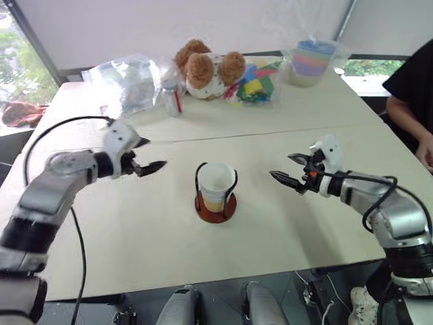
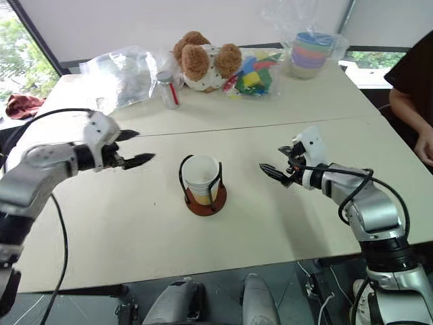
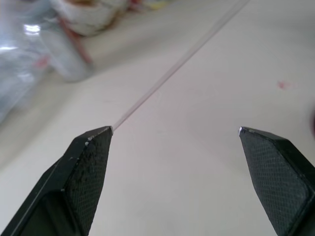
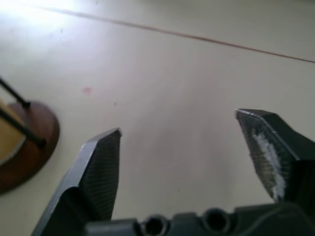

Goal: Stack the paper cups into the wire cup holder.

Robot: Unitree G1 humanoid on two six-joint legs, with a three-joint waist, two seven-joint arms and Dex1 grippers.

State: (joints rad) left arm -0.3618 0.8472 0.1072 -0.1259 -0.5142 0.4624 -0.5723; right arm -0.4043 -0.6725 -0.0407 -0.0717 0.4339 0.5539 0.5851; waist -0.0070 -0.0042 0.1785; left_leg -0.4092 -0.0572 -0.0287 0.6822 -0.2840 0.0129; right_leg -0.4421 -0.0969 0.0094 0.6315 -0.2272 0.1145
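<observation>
Progress: paper cups (image 1: 216, 184) nested in wire cup holder (image 1: 216, 205) at worktop (image 1: 135, 230) centre; none loose | left end effector (image 1: 145, 155), right end effector (image 1: 289, 169): both released, flanking holder | Remaining: apparently nothing.

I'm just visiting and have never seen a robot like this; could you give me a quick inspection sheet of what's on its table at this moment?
Surface: pale table, a seam running across it.
Job's things: paper cups sit nested in the wire cup holder, mid-table.
Clutter: teddy bear, clear plastic bag, small bottle, colourful toys, wrapped pastel cup stack, all at the far edge.
Grippers: left gripper and right gripper both open, empty, either side of the holder.
Cables: black cable loops from the left arm.
Surroundings: person seated on the right; windows behind.
</observation>
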